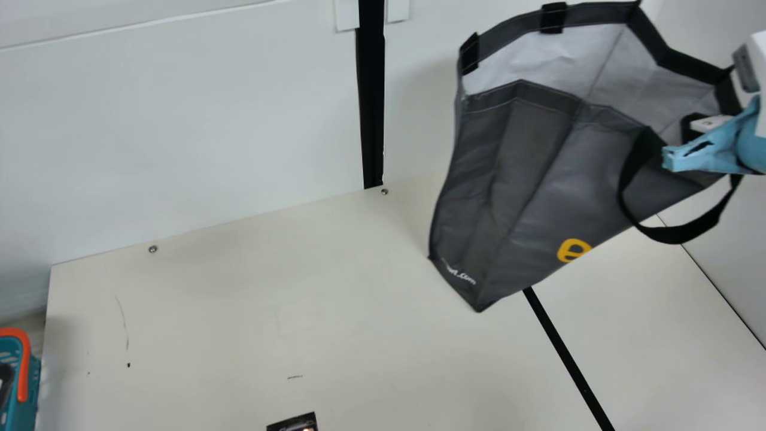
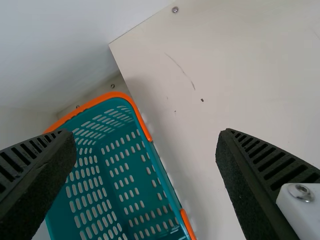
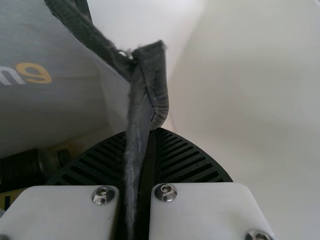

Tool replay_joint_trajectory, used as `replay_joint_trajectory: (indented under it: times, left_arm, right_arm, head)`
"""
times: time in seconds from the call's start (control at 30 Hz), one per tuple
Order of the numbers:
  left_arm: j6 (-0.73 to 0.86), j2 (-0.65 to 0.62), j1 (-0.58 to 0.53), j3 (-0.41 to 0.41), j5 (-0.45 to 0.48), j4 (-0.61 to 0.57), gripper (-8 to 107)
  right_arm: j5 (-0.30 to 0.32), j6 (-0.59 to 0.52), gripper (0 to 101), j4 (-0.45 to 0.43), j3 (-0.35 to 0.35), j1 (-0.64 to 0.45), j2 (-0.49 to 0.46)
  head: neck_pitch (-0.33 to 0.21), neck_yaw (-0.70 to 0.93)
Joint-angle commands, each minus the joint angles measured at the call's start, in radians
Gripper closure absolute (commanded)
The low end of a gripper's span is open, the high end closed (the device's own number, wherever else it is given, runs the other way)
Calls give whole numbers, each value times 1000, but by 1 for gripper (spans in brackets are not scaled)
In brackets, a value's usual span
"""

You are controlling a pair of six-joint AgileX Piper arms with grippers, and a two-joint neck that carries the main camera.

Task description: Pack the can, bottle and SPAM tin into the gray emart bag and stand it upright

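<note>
1. Right gripper [image 1: 715,105], between two and three o'clock in the main view: fingers pinching the rim of the dark gray emart fabric bag [image 1: 526,173].
2. There's the bag, two o'clock, mouth agape, tilted!
3. Left gripper [image 1: 5,380], outside the main view: fingers wide, right by the teal perforated plastic basket with orange edging [image 2: 115,175].
4. Six-to-seven o'clock: a dark glossy corner [image 1: 294,424], identity unclear.

Black ribbed fingers [image 3: 187,160], white plates [image 3: 205,212], round silver screws [image 3: 166,192], crumpled light-blue wrapping [image 1: 712,149]

Cream table [image 1: 239,311], dark item [image 1: 293,424] lying on it
</note>
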Motion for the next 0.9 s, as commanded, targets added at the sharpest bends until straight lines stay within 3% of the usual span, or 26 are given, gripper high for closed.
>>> replay_joint_trajectory:
  times: [0.0, 0.57, 0.87]
  left_arm:
    - [0, 0, 0, 0, 0, 0, 9]
    - [0, 0, 0, 0, 0, 0, 9]
    - [0, 0, 0, 0, 0, 0, 9]
  right_arm:
    - [3, -14, 101, 2, -10, -47, 6]
    - [5, -94, 101, 15, -65, -235, 56]
    - [8, -98, 71, 39, -66, -247, 63]
  head:
    - [-23, -2]
    - [-23, -2]
    - [-23, -2]
